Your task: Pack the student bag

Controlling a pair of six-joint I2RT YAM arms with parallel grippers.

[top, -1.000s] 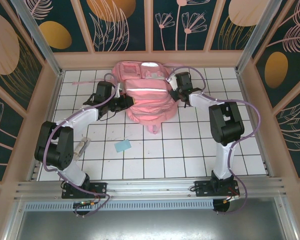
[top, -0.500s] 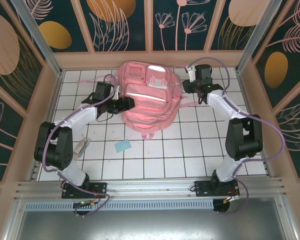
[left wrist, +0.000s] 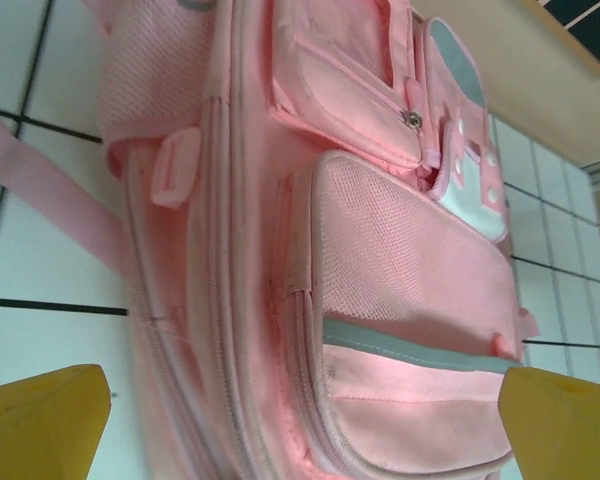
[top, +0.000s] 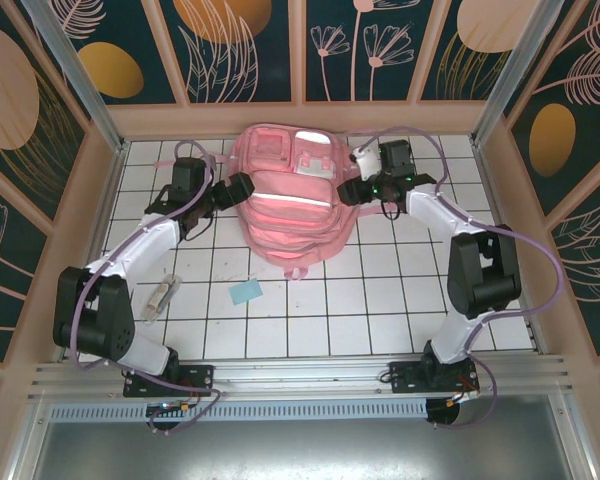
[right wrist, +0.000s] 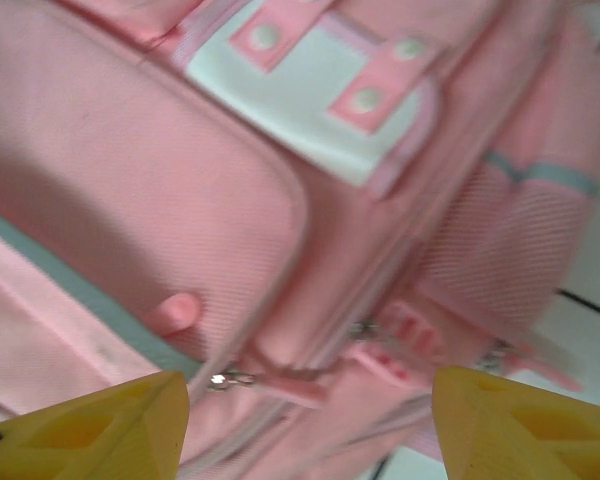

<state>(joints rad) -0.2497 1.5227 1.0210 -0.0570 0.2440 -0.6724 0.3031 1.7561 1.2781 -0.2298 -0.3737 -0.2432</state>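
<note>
Nearest the bases, a blue flat piece (top: 246, 292) and a small clear object (top: 161, 297) lie on the tiled table (top: 380, 310), untouched, well apart from the bag. Further out, the left gripper (top: 238, 189) has let go: a second ago it was pinched at the bag's left flank, now its yellow fingertips (left wrist: 42, 418) stand wide, nothing between. The right gripper (top: 358, 190), then closed at the right flank, likewise stands parted and empty just beside it. Beyond, the student bag (top: 295, 200), earlier bunched up, lies flatter, front pockets up, against the far wall. Likely meaning: bag positioned and released; opening and loading not yet begun.
</note>
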